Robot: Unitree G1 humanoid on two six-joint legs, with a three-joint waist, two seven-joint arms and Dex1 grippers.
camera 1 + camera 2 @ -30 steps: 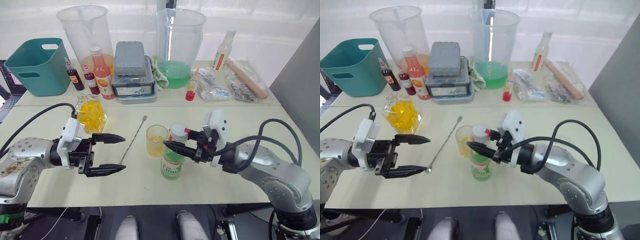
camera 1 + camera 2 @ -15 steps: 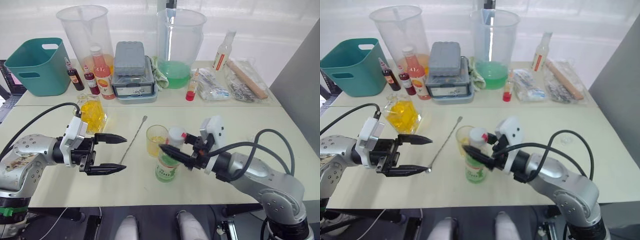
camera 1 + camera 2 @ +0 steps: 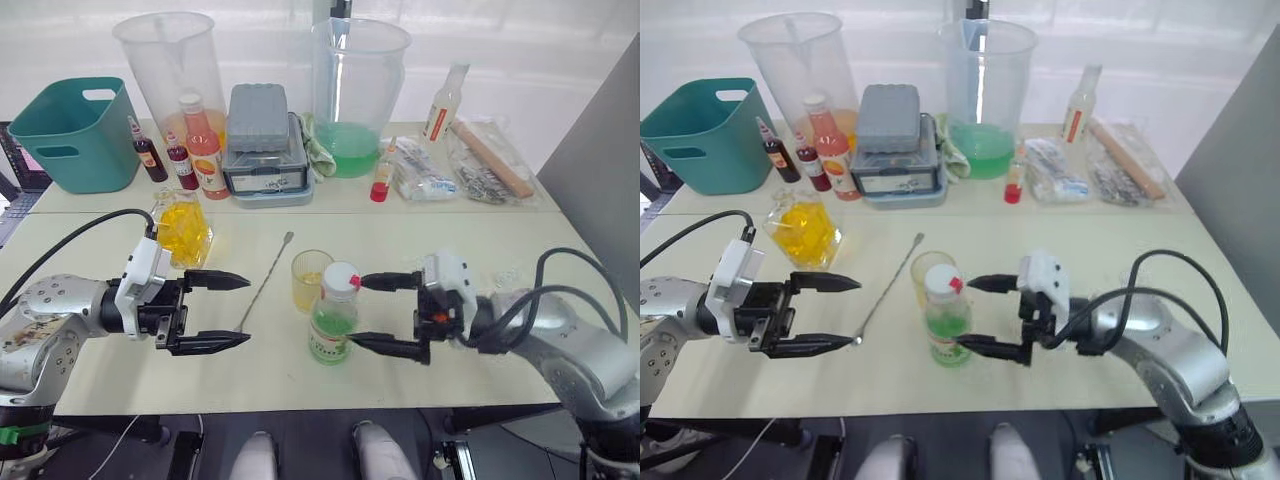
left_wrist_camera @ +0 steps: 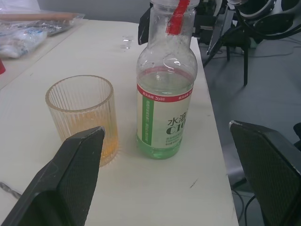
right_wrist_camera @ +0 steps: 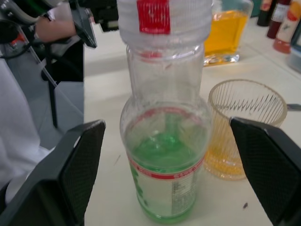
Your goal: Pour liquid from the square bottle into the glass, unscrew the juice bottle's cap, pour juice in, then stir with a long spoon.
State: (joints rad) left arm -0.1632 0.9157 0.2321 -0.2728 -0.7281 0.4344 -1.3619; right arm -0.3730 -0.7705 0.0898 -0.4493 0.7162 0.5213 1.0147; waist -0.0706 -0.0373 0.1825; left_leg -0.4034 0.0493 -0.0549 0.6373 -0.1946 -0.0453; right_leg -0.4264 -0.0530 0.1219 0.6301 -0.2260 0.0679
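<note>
Now the juice bottle [image 3: 333,320] stands capped beside the glass [image 3: 312,280]; both the left end effector [image 3: 228,312] and right end effector [image 3: 375,312] gape empty. One should brace the body while the other twists the cap [image 3: 340,277] squarely.

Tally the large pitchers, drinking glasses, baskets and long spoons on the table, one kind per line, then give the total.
Large clear pitchers: 2
Glass: 1
Teal basket: 1
Long spoon: 1
Total: 5
</note>
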